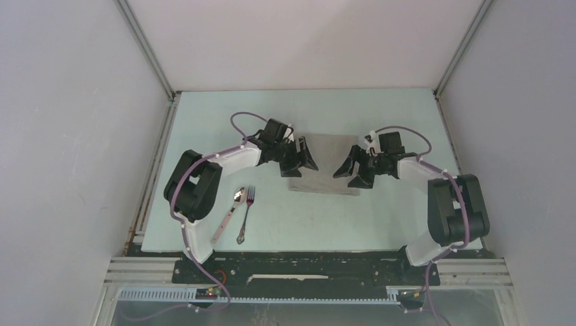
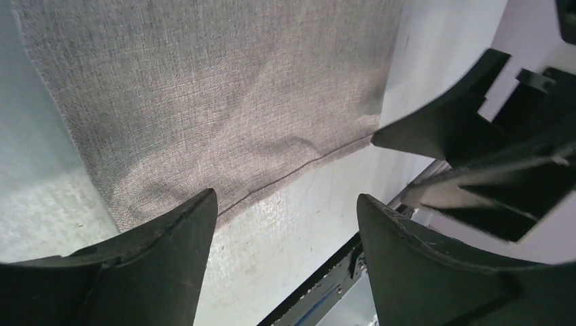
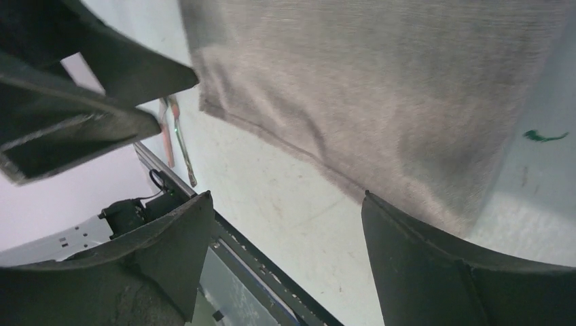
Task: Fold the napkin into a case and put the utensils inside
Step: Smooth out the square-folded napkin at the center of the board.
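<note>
napkin (image 1: 326, 164) lies flat mid tabletop (image 1: 306, 224), maybe folded once, no case yet. left jaws and right jaws both spread, empty, over its side edges. spoon (image 1: 227, 216) and fork (image 1: 245, 216) lie near-left, apart from napkin, not inserted.

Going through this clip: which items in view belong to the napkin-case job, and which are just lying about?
Job:
- plain grey woven cloth napkin
- shiny metal spoon with pale pinkish handle
- slim all-metal fork, beside the spoon

Not the job:
- small green mark on the pale tabletop
- no stray loose object shows
</note>
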Robot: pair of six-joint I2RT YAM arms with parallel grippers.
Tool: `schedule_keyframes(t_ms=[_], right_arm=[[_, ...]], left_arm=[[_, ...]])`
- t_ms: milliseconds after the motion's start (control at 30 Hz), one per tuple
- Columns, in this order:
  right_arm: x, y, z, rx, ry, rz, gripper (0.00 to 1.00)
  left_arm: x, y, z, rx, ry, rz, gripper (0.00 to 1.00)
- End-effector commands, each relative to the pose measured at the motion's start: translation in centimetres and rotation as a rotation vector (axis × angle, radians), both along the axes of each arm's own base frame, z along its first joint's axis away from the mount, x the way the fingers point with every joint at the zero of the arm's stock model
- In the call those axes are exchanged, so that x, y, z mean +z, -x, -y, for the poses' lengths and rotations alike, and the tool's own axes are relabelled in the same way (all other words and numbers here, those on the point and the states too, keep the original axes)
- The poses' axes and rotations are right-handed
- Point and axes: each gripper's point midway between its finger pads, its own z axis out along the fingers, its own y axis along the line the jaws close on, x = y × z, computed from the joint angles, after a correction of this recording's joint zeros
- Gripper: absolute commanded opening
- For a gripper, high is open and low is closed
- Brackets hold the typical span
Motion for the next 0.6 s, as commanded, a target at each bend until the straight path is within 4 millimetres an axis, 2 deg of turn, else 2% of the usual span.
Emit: schedule_keyframes(t_ms=[0, 67, 133, 200, 267, 367, 433, 500, 567], right_arm=[[-2.8, 0.0, 0.6, -0.034, -0.034, -0.09, 0.87], [-4.4, 0.5, 1.8, -0.069, -0.002, -0.135, 0.87], [-5.4, 1.4, 3.0, -0.105, 0.044, -0.166, 0.89], [-5.5, 1.9, 4.3, -0.136, 0.113, -0.163, 0.91], [-4.6, 1.9, 5.0, -0.154, 0.156, -0.132, 0.91], [-1.7, 0.6, 4.6, -0.144, 0.13, -0.041, 0.92], [0.1, -1.2, 3.9, -0.128, 0.096, 0.02, 0.92], [1.5, -3.6, 3.0, -0.115, 0.039, 0.058, 0.92], [2.5, -6.9, 2.3, -0.115, -0.02, 0.094, 0.92]], left_arm=[[-2.0, 1.3, -0.5, -0.042, -0.032, -0.043, 0.81], [-4.0, 1.8, -1.9, -0.021, -0.082, -0.078, 0.8], [-4.9, 2.1, -3.1, 0.004, -0.094, -0.097, 0.74], [-5.1, 2.0, -4.0, 0.023, -0.117, -0.088, 0.76], [-5.0, 2.1, -4.3, 0.017, -0.135, -0.089, 0.8], [-2.4, 1.3, -3.5, 0.011, -0.102, -0.032, 0.82], [1.0, -0.4, -2.4, 0.013, -0.054, 0.069, 0.86], [3.5, -2.2, -1.3, 0.013, -0.01, 0.127, 0.88], [4.6, -4.2, -0.2, 0.016, 0.03, 0.138, 0.89]])
